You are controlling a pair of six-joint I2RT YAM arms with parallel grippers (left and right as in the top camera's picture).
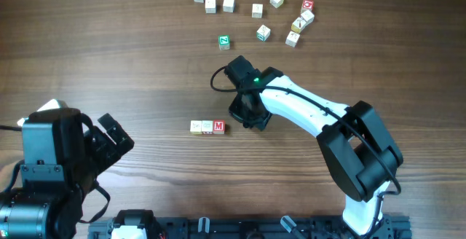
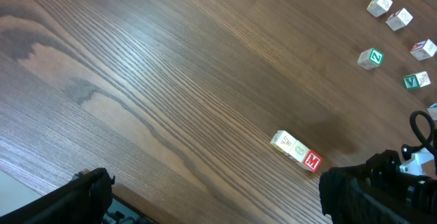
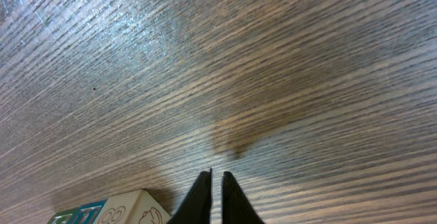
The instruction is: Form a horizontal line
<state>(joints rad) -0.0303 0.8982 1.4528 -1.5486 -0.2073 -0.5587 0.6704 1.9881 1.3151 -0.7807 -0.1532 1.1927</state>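
Overhead, the right arm (image 1: 306,111), its jaws together and empty, ends just beside the M cube (image 1: 219,127), so a careless retreat could knock the row (image 1: 207,127) crooked.

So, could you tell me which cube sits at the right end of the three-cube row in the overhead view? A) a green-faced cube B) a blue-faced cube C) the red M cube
C: the red M cube closes the row on its right, beside two cream-faced cubes.
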